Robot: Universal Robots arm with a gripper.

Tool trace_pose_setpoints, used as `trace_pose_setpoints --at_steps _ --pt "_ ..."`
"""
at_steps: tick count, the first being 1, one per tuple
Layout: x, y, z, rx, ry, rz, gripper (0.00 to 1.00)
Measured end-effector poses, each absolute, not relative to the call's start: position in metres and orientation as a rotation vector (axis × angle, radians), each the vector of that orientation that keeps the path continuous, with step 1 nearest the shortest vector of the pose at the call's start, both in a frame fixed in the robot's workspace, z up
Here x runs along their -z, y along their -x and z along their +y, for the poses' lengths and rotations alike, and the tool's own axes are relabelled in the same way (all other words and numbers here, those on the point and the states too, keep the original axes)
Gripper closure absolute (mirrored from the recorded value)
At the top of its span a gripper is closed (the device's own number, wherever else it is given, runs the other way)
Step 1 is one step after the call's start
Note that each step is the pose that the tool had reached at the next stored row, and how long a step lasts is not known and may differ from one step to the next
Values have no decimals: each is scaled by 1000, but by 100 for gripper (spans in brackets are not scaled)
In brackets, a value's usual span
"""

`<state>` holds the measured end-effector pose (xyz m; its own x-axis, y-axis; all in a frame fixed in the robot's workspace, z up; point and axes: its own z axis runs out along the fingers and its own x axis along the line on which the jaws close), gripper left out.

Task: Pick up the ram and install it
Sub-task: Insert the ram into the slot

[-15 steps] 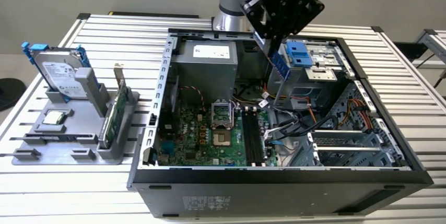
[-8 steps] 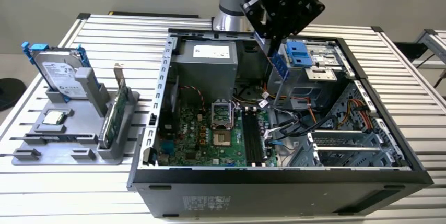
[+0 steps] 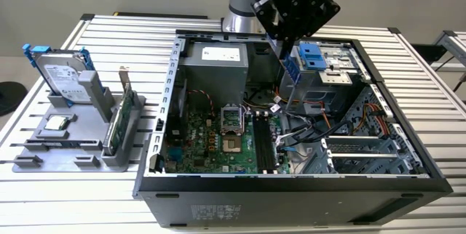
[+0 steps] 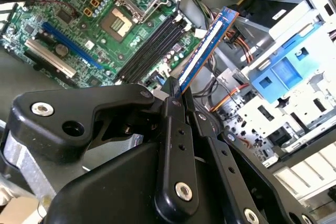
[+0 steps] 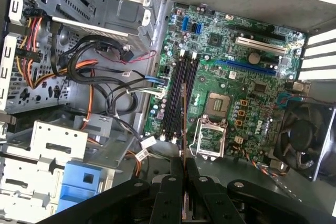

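Gripper (image 4: pixel 177 94): its two black fingers are squeezed tight on the ram near its middle. It hangs over the open computer.
Ram (image 4: pixel 207 45): a long, thin stick that looks blue, with little chips in a row. It sticks out from the fingertips and lies about level above the computer. It is up in the air and not in a slot.
Memory slots (image 5: pixel 178 98): long black slots side by side, below one end of the ram. In the first wrist view the ram's thin edge runs the same way as the slots.
Motherboard (image 5: pixel 231 77): the big green board under the gripper, with the slots on it.
Chip socket (image 5: pixel 218 103): a square metal frame just beside the slots.
Blue tray (image 4: pixel 286 74): near the gripper, off to one side of the ram.
Fan (image 5: pixel 304 135): black and round, past the far side of the board.
Computer case (image 3: pixel 291 190): a black box lying open under the gripper.
Grey holder (image 3: pixel 65 141): well away from the gripper, outside the case. A hard drive (image 3: pixel 65 78) stands in it.
Table (image 3: pixel 429 97): white slats under everything.
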<state>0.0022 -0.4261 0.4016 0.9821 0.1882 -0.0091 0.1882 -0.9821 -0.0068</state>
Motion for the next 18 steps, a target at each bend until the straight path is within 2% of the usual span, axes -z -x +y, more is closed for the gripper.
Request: trace_pose_setpoints --at_steps 18 --pt "-402 -2 -426 -15 3130 -186 100"
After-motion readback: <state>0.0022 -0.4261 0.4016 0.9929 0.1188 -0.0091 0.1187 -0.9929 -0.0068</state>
